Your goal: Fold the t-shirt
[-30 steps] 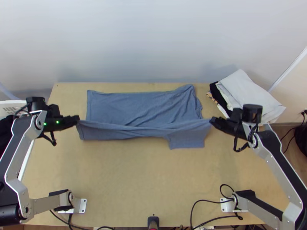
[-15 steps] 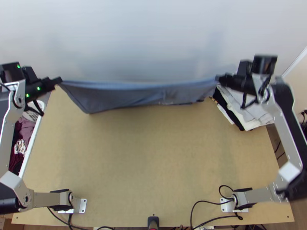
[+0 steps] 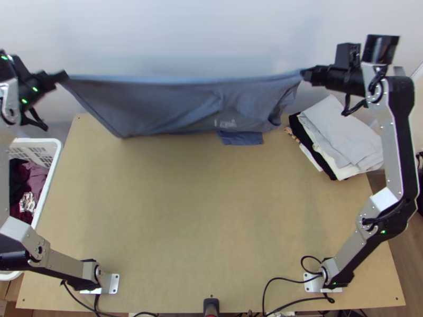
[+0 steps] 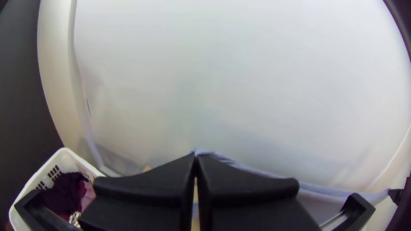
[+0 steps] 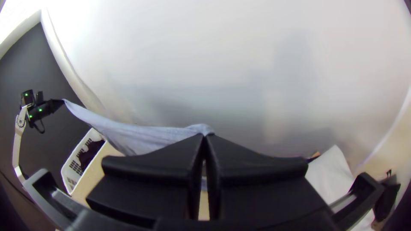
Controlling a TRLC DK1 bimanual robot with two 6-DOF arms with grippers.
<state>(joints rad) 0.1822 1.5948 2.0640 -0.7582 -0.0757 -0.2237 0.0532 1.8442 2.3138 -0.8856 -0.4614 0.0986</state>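
So I've got the t-shirt [image 3: 169, 105] up in the air over the far side of the desk [image 3: 185, 211], hung like a hammock between my two grippers. Left gripper [image 3: 65, 75] is pinched on one end of the top edge, right gripper [image 3: 304, 74] is pinched on the other, fingers closed on just a bit of cloth at the tips. The top edge runs nearly straight with a slight sag, and the rest drapes below in soft creases, with a little flap [image 3: 240, 138] poking out at the bottom. Can't tell if the lower edge is touching the desk or just above it. Handling-wise, I'd guess it's light and really floppy, thin knit, no stiffness at all, so it'll go wherever gravity says. Not fragile, but it probably stretches, so I wouldn't pull my grippers much further apart. Bigger worry for me is a corner slipping, since I'm only on the very ends. Those two corners look like the right spots though, they keep the top edge tidy. For laying it down, I'd let the lower edge land first and go slow, then pinch near the corners again for the next fold.
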